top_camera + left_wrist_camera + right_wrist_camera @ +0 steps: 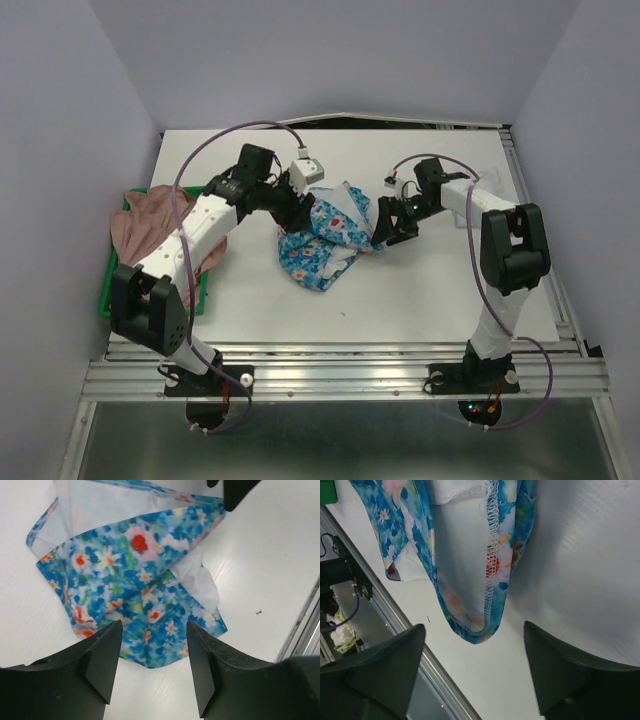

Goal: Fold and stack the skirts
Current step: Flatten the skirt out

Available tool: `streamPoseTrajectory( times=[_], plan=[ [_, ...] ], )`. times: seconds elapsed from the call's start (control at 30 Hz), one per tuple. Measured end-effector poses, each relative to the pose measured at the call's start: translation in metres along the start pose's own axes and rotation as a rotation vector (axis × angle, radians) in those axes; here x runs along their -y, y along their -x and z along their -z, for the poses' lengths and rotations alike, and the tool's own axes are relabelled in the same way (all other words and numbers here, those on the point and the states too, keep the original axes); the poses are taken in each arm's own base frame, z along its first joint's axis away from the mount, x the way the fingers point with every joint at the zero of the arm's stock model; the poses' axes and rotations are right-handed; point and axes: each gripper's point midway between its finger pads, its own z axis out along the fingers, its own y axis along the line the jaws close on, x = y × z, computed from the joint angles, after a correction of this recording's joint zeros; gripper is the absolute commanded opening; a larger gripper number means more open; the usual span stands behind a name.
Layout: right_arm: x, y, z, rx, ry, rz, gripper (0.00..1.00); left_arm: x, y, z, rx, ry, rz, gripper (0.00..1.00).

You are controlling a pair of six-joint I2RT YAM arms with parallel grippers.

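The blue flowered skirt (325,245) lies crumpled in the middle of the white table. My left gripper (299,205) is open just above its upper left edge; in the left wrist view the skirt (135,575) fills the space beyond the open jaws, whose gap (152,667) is partly over the skirt. My right gripper (392,224) is open at the skirt's right end; the right wrist view shows a hemmed corner of the skirt (480,580) hanging between the spread jaws (475,665), not touched. The dusty-pink skirt (150,225) lies in the green tray. The white skirt is out of view.
The green plastic tray (108,290) sits at the table's left edge under the left arm. The metal rail (350,370) runs along the near edge. Purple walls stand left, right and behind. A clear sheet (490,185) lies at the back right.
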Motion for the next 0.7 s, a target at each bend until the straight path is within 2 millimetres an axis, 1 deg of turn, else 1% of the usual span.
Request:
streamPoseTrajectory(
  times=[0.07,0.1,0.13,0.17,0.2,0.23,0.27,0.3,0.33,0.4,0.47,0.5,0.53,0.57,0.6,0.63,0.67,0.7],
  plan=[
    [-0.003,-0.007,-0.007,-0.022,0.01,-0.015,0.64,0.026,-0.004,0.002,-0.004,-0.005,-0.064,0.65],
    [-0.004,-0.009,-0.009,-0.028,0.014,-0.015,0.51,0.034,-0.009,0.0,-0.016,-0.011,-0.077,0.65],
    [-0.006,-0.012,-0.012,-0.036,0.02,-0.015,0.44,0.045,-0.017,-0.005,-0.037,-0.026,-0.094,0.65],
    [-0.009,-0.013,-0.014,-0.041,0.024,-0.024,0.37,0.052,-0.026,-0.011,-0.055,-0.031,-0.109,0.65],
    [-0.011,-0.012,-0.015,-0.039,0.028,-0.026,0.29,0.059,-0.039,-0.019,-0.091,-0.04,-0.121,0.65],
    [-0.013,-0.011,-0.016,-0.037,0.034,-0.024,0.14,0.061,-0.049,-0.023,-0.115,-0.037,-0.127,0.65],
    [-0.015,-0.008,-0.016,-0.031,0.038,-0.018,0.06,0.072,-0.065,-0.032,-0.158,-0.054,-0.146,0.65],
    [-0.018,-0.005,-0.015,-0.027,0.039,-0.021,0.01,0.077,-0.08,-0.037,-0.198,-0.059,-0.159,0.65],
    [-0.021,0.004,-0.013,-0.012,0.04,-0.012,0.01,0.083,-0.093,-0.042,-0.233,-0.065,-0.172,0.64],
    [-0.027,0.022,-0.007,0.026,0.041,0.01,0.01,0.09,-0.107,-0.048,-0.275,-0.071,-0.2,0.65],
    [-0.038,0.046,0.002,0.076,0.042,0.033,0.01,0.091,-0.114,-0.055,-0.297,-0.067,-0.221,0.62],
    [-0.045,0.064,0.009,0.113,0.045,0.057,0.01,0.09,-0.116,-0.058,-0.305,-0.061,-0.226,0.6],
    [-0.051,0.078,0.014,0.145,0.047,0.079,0.01,0.086,-0.117,-0.062,-0.31,-0.048,-0.23,0.56],
    [-0.059,0.096,0.021,0.19,0.051,0.111,0.01,0.083,-0.12,-0.065,-0.318,-0.04,-0.232,0.51],
    [-0.069,0.118,0.03,0.239,0.056,0.144,0.01,0.08,-0.123,-0.069,-0.329,-0.033,-0.237,0.4],
    [-0.075,0.132,0.036,0.273,0.058,0.171,0.01,0.077,-0.128,-0.072,-0.343,-0.029,-0.247,0.36],
    [-0.083,0.153,0.044,0.321,0.063,0.206,0.01,0.075,-0.133,-0.074,-0.356,-0.028,-0.253,0.3],
    [-0.086,0.163,0.047,0.345,0.064,0.226,0.01,0.076,-0.138,-0.076,-0.371,-0.032,-0.26,0.27]
  ],
)
